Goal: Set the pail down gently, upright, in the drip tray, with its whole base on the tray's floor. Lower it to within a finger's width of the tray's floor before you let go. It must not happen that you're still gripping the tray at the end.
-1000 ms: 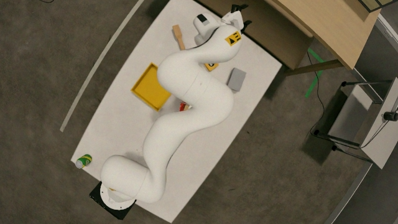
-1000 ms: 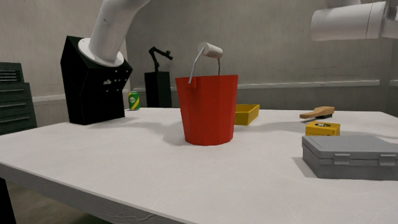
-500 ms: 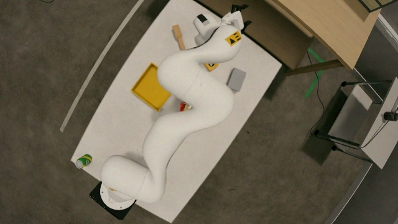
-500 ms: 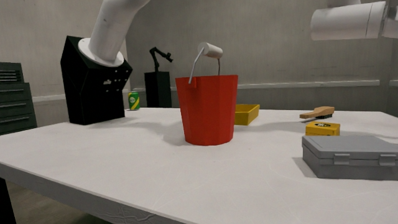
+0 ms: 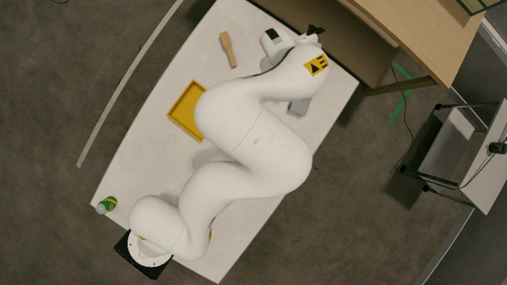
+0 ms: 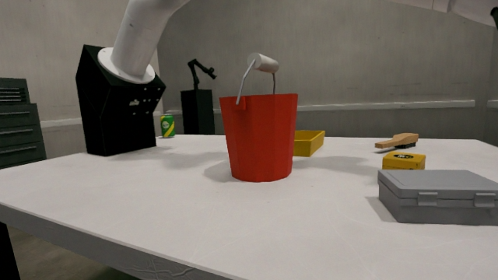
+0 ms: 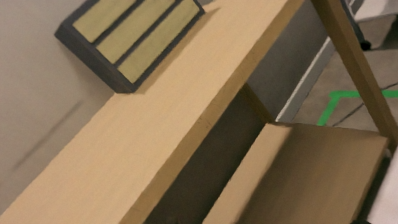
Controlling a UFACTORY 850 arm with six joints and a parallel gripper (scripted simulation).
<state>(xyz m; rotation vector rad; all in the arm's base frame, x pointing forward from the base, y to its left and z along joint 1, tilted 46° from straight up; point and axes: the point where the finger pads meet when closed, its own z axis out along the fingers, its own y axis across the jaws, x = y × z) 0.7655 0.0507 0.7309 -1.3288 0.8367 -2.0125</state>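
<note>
The exterior view shows the red pail (image 6: 260, 138); the top view doesn't

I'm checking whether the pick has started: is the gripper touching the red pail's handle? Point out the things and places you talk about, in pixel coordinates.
Apart. The exterior view shows the pail's white handle grip (image 6: 264, 63) with wall all around it and no gripper at it.

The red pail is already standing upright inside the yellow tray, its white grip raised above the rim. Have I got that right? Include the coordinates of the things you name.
Not quite: the red pail (image 6: 260, 138) stands on the table, outside the yellow tray (image 5: 186, 108) (image 6: 309, 145), as the exterior view shows. It is upright, with its white grip (image 6: 264, 63) above the rim.
</note>
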